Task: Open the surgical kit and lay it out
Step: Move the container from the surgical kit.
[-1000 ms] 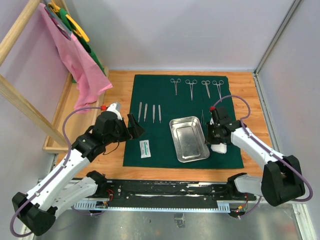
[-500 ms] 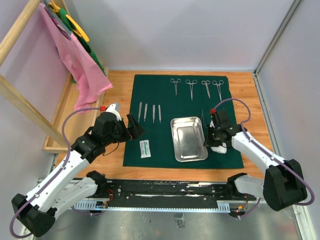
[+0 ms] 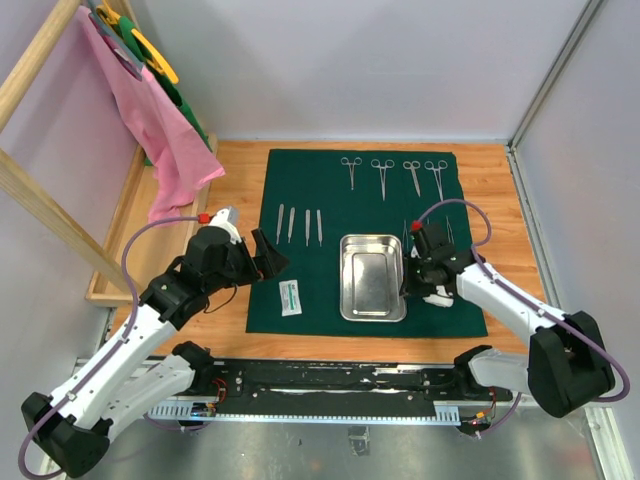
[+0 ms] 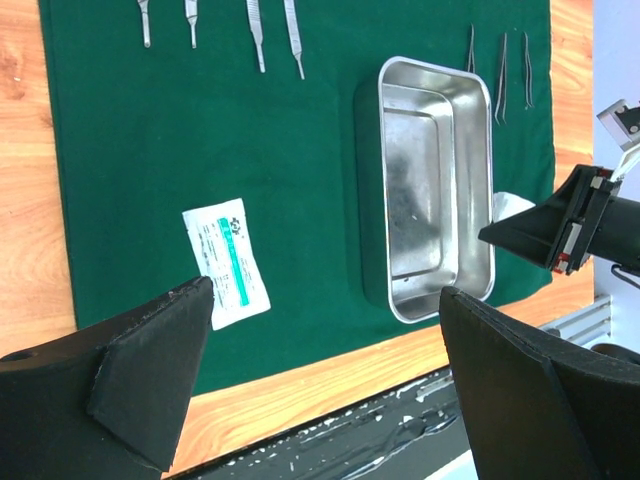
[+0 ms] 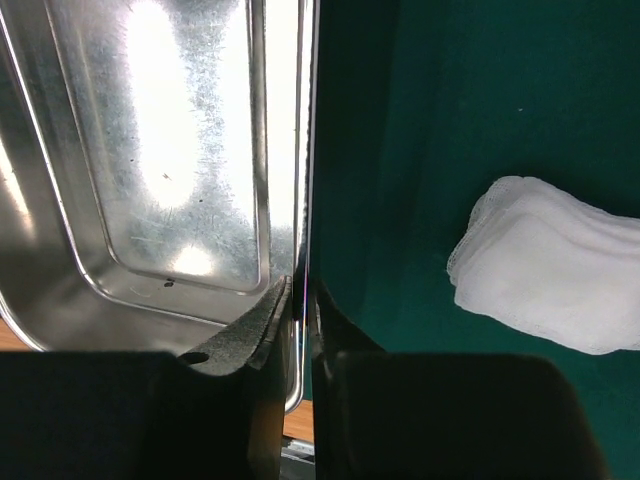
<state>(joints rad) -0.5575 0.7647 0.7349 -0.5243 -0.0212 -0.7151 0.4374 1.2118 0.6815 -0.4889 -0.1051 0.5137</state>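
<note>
The dark green cloth (image 3: 330, 200) lies spread flat on the wooden table. The shiny steel tray (image 3: 373, 277) sits on it at front right. My right gripper (image 3: 407, 285) is shut on the tray's right rim (image 5: 303, 190), one finger inside the tray and one outside. The white gauze wad (image 5: 545, 262) lies just right of it on the cloth. Several clamps (image 3: 392, 175) lie in a row at the cloth's far edge, scalpel handles at mid-left. The small white packet (image 4: 226, 263) lies front left. My left gripper (image 3: 268, 255) is open and empty above the cloth's left edge.
A pink cloth (image 3: 150, 120) hangs from a wooden rack (image 3: 40, 60) at the left, with a wooden shelf edge (image 3: 112, 250) below it. Slim instruments (image 4: 498, 70) lie on the green cloth just beyond the tray. The table's front rail (image 3: 330, 385) runs along the near edge.
My right gripper has dragged the tray leftward and squared it up on the cloth. The left arm has hardly moved.
</note>
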